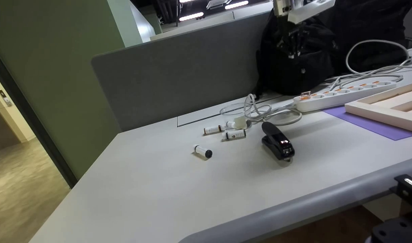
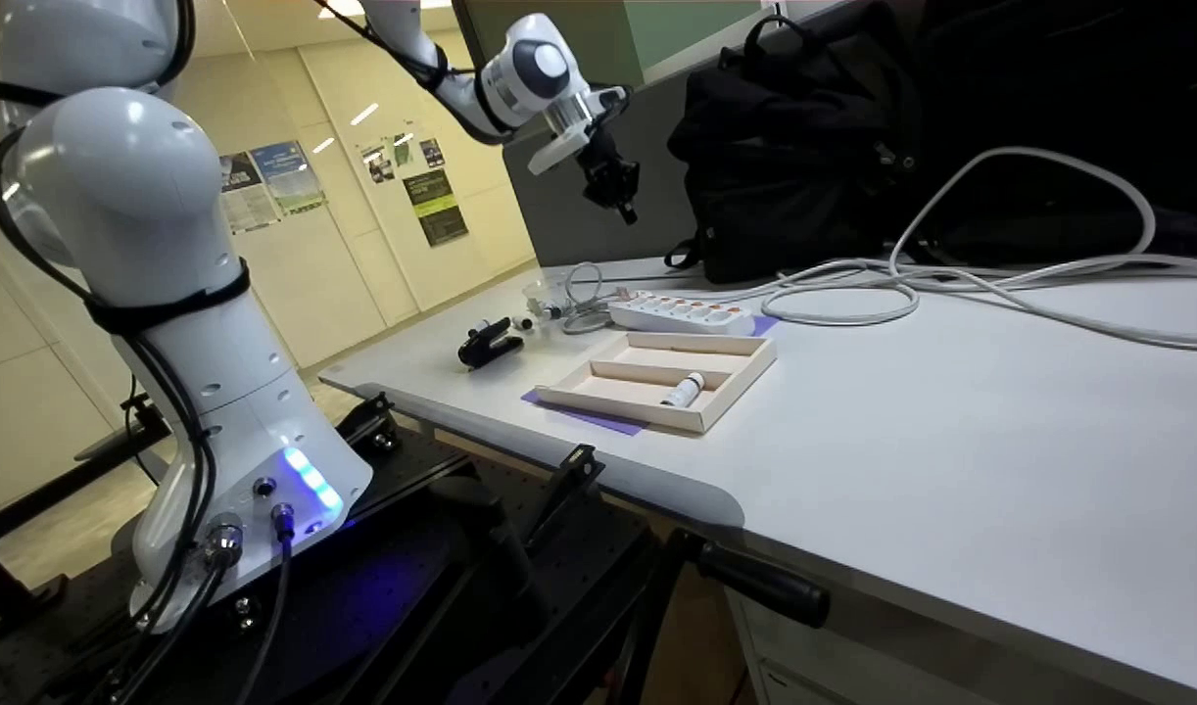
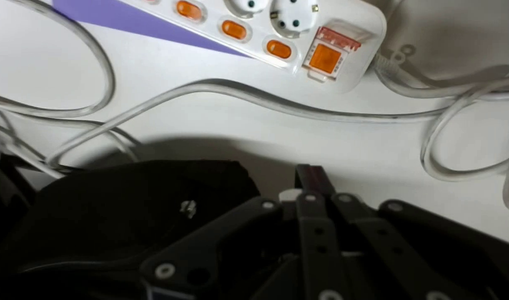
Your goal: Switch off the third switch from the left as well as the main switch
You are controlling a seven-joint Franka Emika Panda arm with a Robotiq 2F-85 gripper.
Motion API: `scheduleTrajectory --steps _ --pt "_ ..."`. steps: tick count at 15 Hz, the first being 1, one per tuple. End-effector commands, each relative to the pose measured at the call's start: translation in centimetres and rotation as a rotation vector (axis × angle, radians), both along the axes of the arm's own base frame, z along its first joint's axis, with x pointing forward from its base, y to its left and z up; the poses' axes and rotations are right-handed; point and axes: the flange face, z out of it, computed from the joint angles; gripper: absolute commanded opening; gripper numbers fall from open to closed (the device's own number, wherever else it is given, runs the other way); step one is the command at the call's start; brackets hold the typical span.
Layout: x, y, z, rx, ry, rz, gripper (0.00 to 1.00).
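A white power strip (image 1: 352, 98) lies on the table and also shows in an exterior view (image 2: 657, 318) and at the top of the wrist view (image 3: 365, 29). The main switch (image 3: 325, 58) is a square orange rocker at one end, under a raised clear-red cover. Along the strip's edge sit several small orange switches, three mostly in the wrist view: one beside the main switch (image 3: 279, 49), a middle one (image 3: 234, 29) and a farther one (image 3: 189, 9). The rest are cut off there. My gripper (image 3: 315, 179) is shut and empty, well above the table near the backpack, apart from the strip.
A black backpack (image 2: 785, 166) stands behind the strip. White cables (image 3: 254, 98) loop around it. A wooden tray (image 2: 721, 406) holding a small bottle (image 2: 685, 390) lies on purple paper (image 1: 371, 125). A black stapler (image 1: 278, 141) and several small bottles (image 1: 202, 151) lie on the table.
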Motion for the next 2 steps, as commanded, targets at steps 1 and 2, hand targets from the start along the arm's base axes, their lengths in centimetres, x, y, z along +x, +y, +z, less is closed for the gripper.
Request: scheduleTrajectory --steps 1,2 --pt "-0.1 -1.0 2.2 -0.001 0.034 -0.016 0.07" --pt "-0.4 -2.0 4.0 0.004 0.060 -0.025 0.15"
